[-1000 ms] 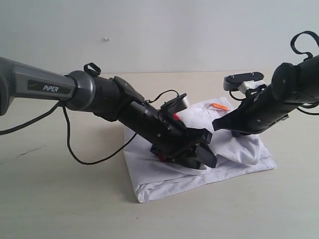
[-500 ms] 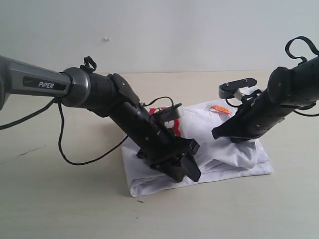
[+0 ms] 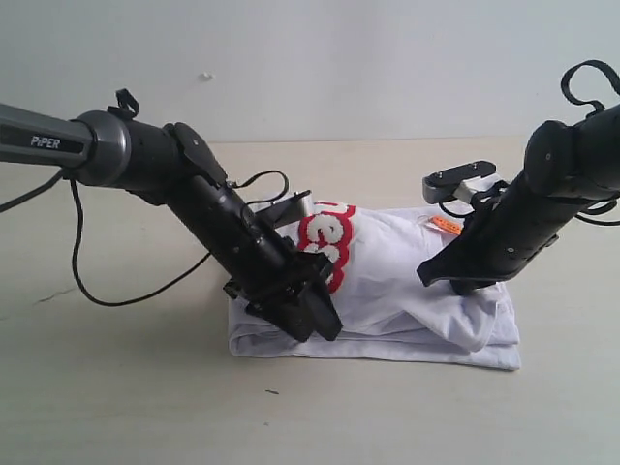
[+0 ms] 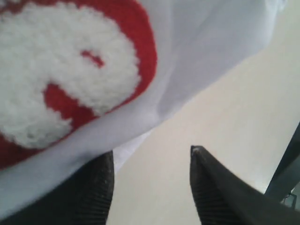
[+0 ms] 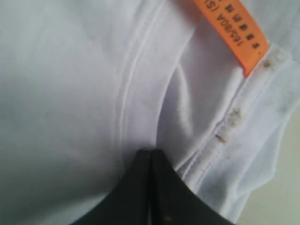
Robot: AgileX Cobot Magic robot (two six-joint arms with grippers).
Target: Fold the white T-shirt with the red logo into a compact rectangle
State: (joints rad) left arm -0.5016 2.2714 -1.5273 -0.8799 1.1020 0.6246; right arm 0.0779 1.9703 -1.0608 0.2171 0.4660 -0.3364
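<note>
The white T-shirt [image 3: 397, 281] lies folded in a low bundle mid-table, its red logo [image 3: 325, 247] facing up at the left end. My left gripper [image 3: 315, 320] is at the bundle's front left edge. The left wrist view shows it open [image 4: 151, 152] with only bare table between the fingers, and shirt cloth [image 4: 211, 42] with the red logo [image 4: 70, 70] lying over one finger [image 4: 93, 197]. My right gripper [image 3: 431, 274] is shut, its tips [image 5: 151, 151] pressed onto the shirt [image 5: 61, 84] near the collar seam and the orange neck tag [image 5: 232, 33].
The pale wooden table [image 3: 116, 387] spreads round the shirt, with a plain wall behind. A black cable [image 3: 126, 295] from the left arm loops over the table to the left of the shirt. The orange tag [image 3: 446, 225] shows at the shirt's far right.
The left arm has swung left, uncovering the red logo, and its gripper now sits at the bundle's front left edge. The shirt lies flatter. The right arm has barely moved.
</note>
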